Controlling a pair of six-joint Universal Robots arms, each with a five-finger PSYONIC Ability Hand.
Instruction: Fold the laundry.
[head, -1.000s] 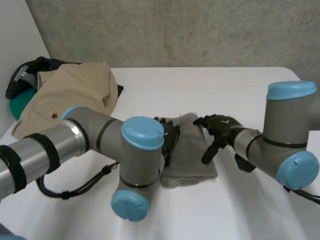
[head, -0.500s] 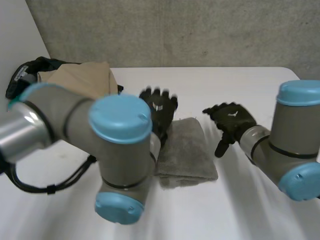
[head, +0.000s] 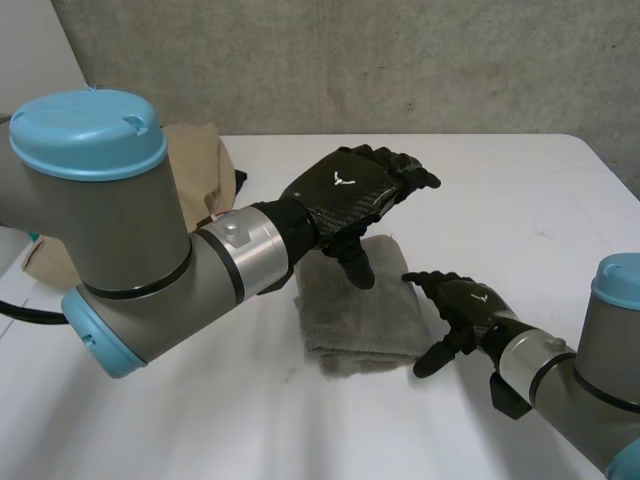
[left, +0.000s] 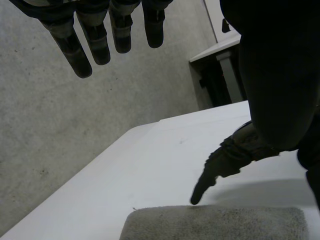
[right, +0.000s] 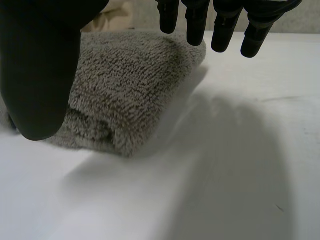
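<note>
The small grey terry towel lies folded into a thick rectangle in the middle of the white worktop. Our left robot hand hovers above the towel's far end, fingers straight and empty. Our right robot hand sits low just beside its near right corner, fingers relaxed, holding nothing. We judge this towel's fold done, with both hands free of it. Next we would turn to the tan cloth garment heaped at the worktop's far left. That calls for a long reach by the left arm and a firm pinch on one edge.
</note>
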